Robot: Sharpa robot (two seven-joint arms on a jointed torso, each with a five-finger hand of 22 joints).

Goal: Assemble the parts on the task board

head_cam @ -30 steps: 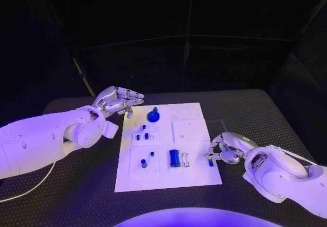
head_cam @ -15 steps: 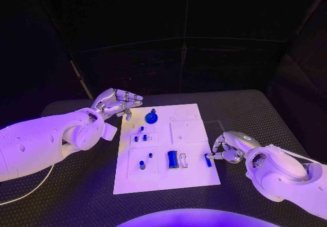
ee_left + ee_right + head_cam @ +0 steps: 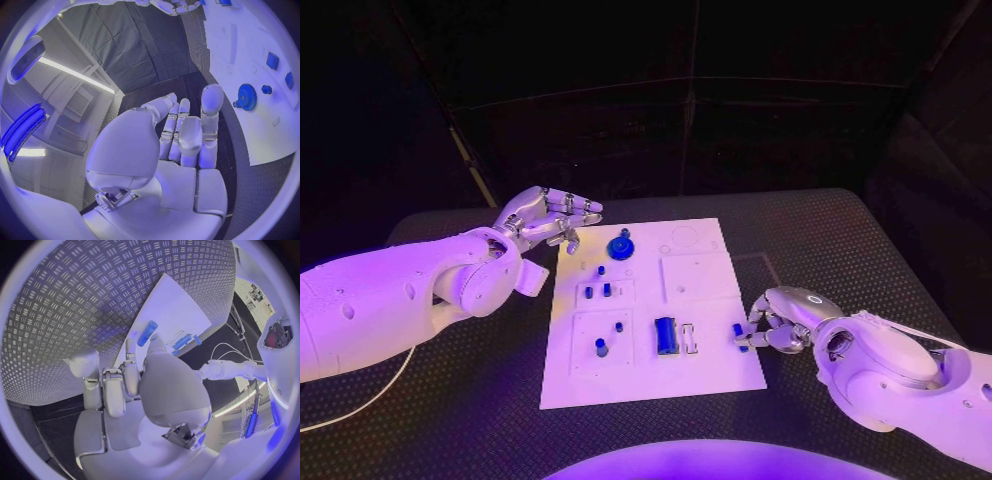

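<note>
Board: white task board (image 3: 697,372) flat in the middle of the black table (image 3: 848,235); small blue parts scattered over it.
Right hand: right hand (image 3: 777,320) at the board's right edge, fingers (image 3: 129,371) closed around a small blue peg (image 3: 738,335); in the right wrist view the peg (image 3: 147,333) sticks out past the fingertips.
Left hand: left hand (image 3: 548,217) hangs off the board's far left corner, fingers loosely curled, holding nothing.
Other parts: blue gear (image 3: 622,246) near the far edge; dark blue block (image 3: 666,335) lies to the left of the peg, apart from it.
Handling: peg looks light, rigid, smooth plastic; likely slippery and prone to roll or tip.
Grip point: pinch mid-length on the sides, leaving the lower end free to seat.
Risk: too tight a pinch could flick it away.
</note>
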